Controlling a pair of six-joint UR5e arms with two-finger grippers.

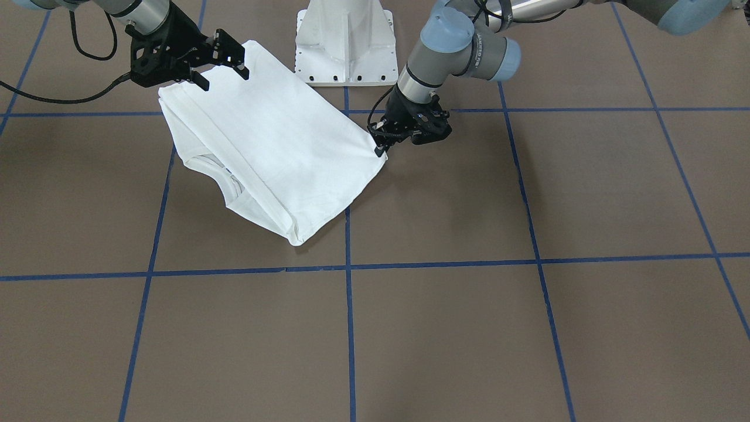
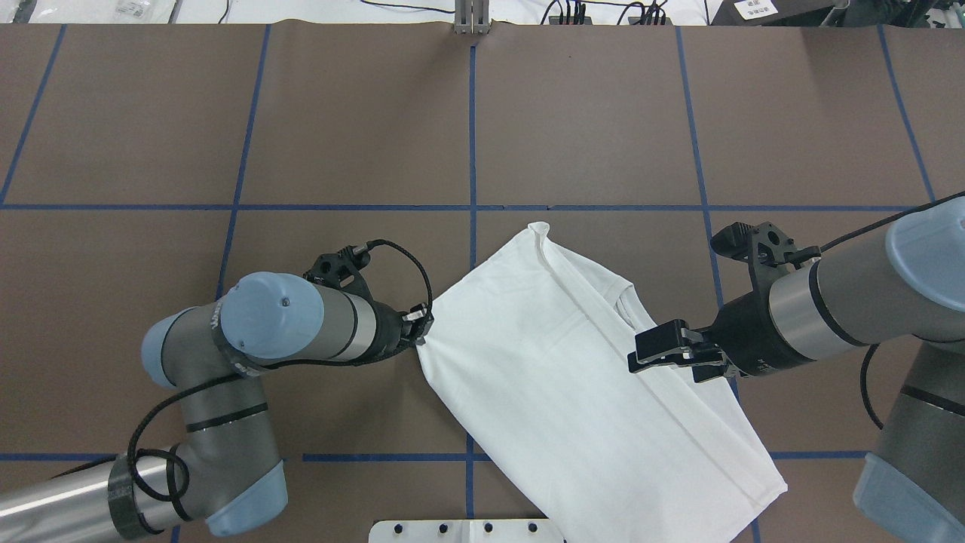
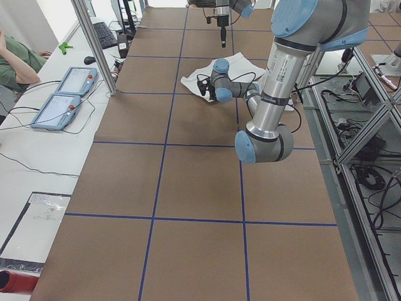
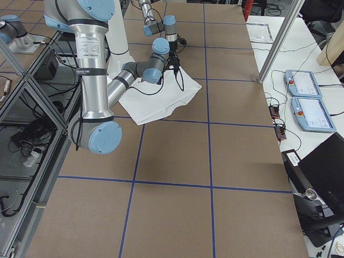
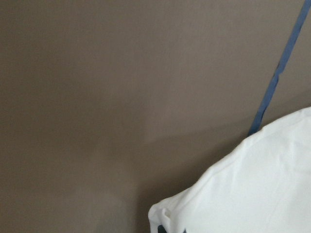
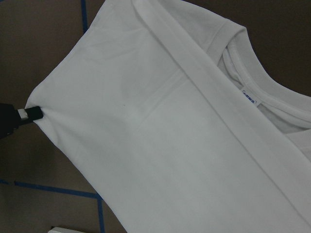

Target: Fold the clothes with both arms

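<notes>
- Two arms work the robot-side half of the tabletop (image 2: pixel 362 121). The far half is open brown surface crossed by blue tape lines (image 2: pixel 472 136).
- From the robot-side left corner, the left arm (image 2: pixel 294 324) bends and reaches toward the middle, wrist low over the surface.
- Its left gripper (image 2: pixel 419 330) sits at the shirt's leftmost corner with the jaws pinching that corner of cloth. The right wrist view shows a black fingertip clamped on the fabric there.
- Folded into a long narrow panel, the white T-shirt (image 2: pixel 573 385) lies flat, right of the centre line and nearer the robot-side edge than the far one.
- Its long axis runs diagonally, from a far end near the tabletop's middle back toward the robot-side right corner.
- The near end lies just beside the white pedestal base (image 1: pixel 345 41), so room is tight there.
- A folded flap runs along the right long side. The collar (image 1: pixel 228 183) and a small neck label (image 6: pixel 250 97) peek from under it toward the far end.
- The right gripper (image 2: pixel 639 354) hangs above that right long side, jaws spread apart with no cloth between them. The right arm (image 2: pixel 844 302) comes in from the right edge.
- Open surface lies between the shirt and the right edge.
</notes>
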